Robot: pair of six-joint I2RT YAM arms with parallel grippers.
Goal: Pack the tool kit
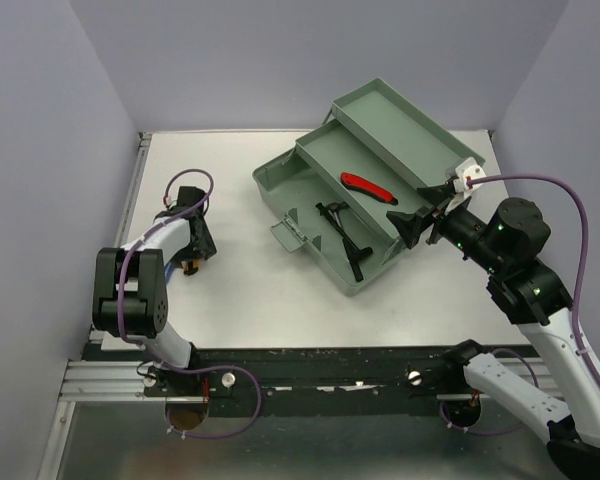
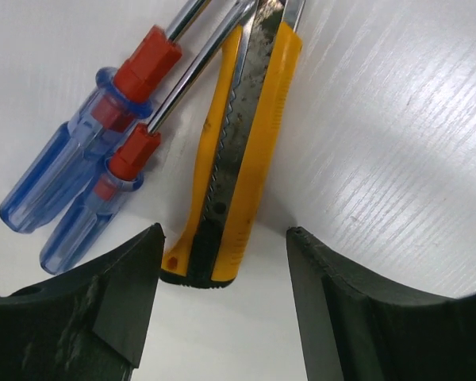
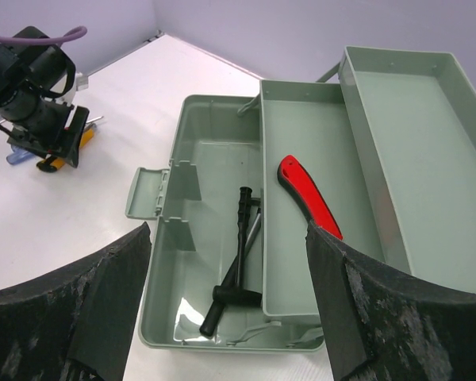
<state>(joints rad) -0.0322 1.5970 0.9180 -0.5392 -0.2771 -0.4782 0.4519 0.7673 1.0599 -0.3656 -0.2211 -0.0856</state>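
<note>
Red knife (image 1: 368, 186), black mallet and hammer in box (image 1: 400, 125), at my 1 o'clock. Cutter (image 2: 238, 151), two screwdrivers (image 2: 63, 163) unpacked at 9 o'clock. Left gripper (image 2: 224, 246) spread over cutter; right gripper (image 3: 228, 238) spread, empty.

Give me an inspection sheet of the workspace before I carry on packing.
Surface: white table, no damage seen.
Job's things: toolbox open, tiers fanned out. The red-handled tool lies in the middle tray and the black mallet and hammer in the bottom compartment. Two screwdrivers and a utility knife lie side by side on the table, unpacked.
Clutter: nothing seen.
Grippers: left tool open, over the knife's butt end; right tool open and empty, over the toolbox.
Cables: a purple cable loops off each arm, away from the box.
Surroundings: plain walls on three sides; metal rail at the near edge.
</note>
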